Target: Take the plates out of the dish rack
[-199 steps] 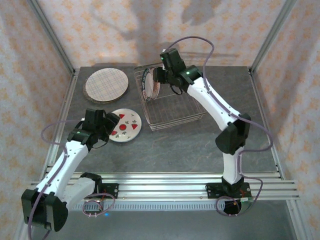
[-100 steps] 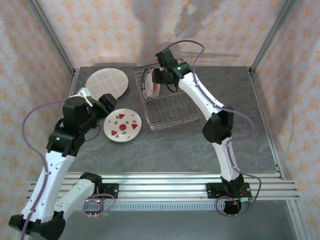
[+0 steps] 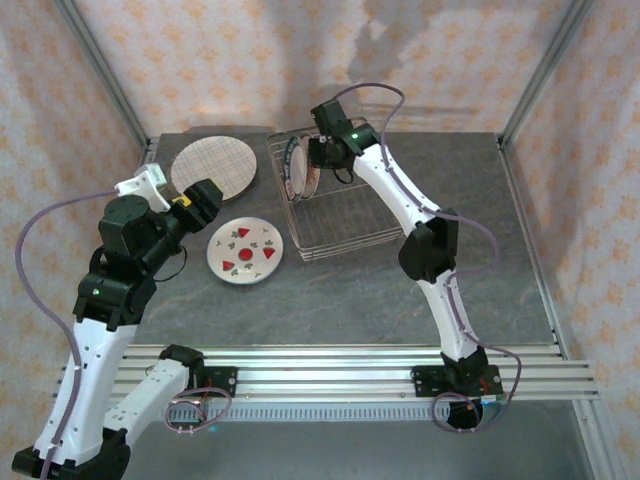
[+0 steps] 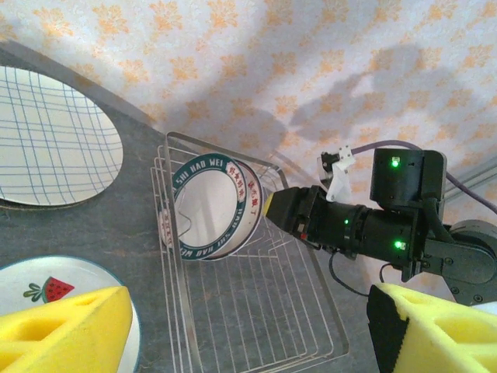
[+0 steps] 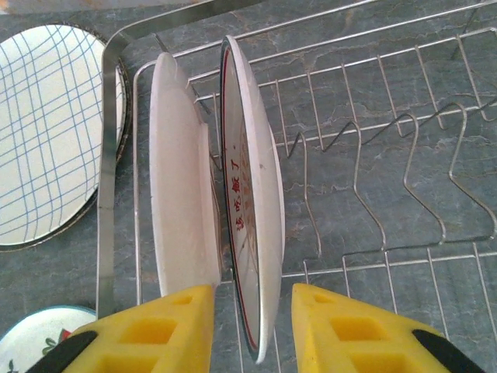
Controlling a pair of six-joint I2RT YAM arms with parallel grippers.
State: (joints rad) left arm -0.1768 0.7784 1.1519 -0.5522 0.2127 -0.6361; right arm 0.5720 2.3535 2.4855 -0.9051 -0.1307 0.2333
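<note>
right gripper (image 5: 252,299) astride plate (image 5: 250,179) edge, seemingly clear

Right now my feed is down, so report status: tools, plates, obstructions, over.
Left tool open, above the table. Right tool open, astride the lettered plate in the dish rack. White plate beside it. Nothing in the way.

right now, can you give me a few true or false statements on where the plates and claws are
1. The lettered plate stands on edge in the dish rack. True.
2. The left claw grips the fruit plate. False: it is open and empty, and that plate lies flat on the table.
3. The right claw straddles the lettered plate's rim. True.
4. The plaid plate is in the rack. False: it lies on the table, left of the rack.
</note>
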